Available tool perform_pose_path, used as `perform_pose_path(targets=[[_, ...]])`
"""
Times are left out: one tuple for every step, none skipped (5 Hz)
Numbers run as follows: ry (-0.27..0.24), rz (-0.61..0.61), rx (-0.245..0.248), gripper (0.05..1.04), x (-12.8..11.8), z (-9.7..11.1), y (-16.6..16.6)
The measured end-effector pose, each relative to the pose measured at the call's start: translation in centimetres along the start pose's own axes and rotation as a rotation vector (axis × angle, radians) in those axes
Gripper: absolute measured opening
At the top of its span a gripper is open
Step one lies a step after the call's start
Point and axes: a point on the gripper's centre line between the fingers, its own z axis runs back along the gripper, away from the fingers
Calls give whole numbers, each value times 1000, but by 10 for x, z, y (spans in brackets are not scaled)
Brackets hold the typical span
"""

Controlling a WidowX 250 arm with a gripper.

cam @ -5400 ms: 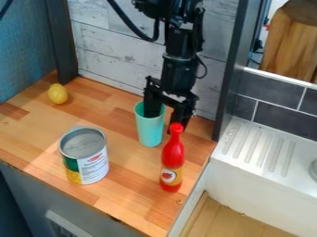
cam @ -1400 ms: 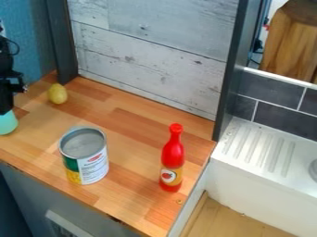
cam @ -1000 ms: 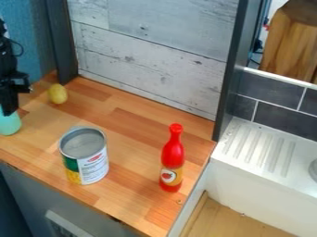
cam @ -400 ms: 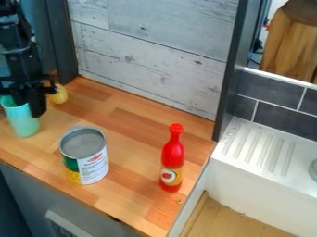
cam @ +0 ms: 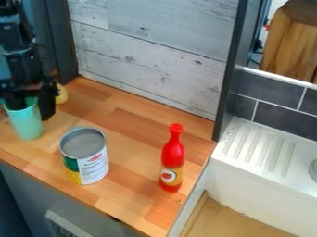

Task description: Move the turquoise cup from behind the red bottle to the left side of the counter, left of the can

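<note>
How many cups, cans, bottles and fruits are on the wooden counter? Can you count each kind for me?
Turquoise cup: 1
Open-topped can: 1
Red sauce bottle: 1
Yellow fruit, partly hidden: 1
Total: 4

Bare counter (cam: 133, 121) lies open between the can (cam: 85, 156) and the red bottle (cam: 173, 158), both standing as obstacles
</note>
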Motion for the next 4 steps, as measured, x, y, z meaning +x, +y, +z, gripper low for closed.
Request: perform_pose_path(targets=[[-93, 14, 104, 1011, -13, 53, -14], [-98, -1, 179, 1006, -30, 81, -29], [-119, -100, 204, 1003, -25, 89, -62], [-110, -346, 182, 1003, -10, 90, -123]])
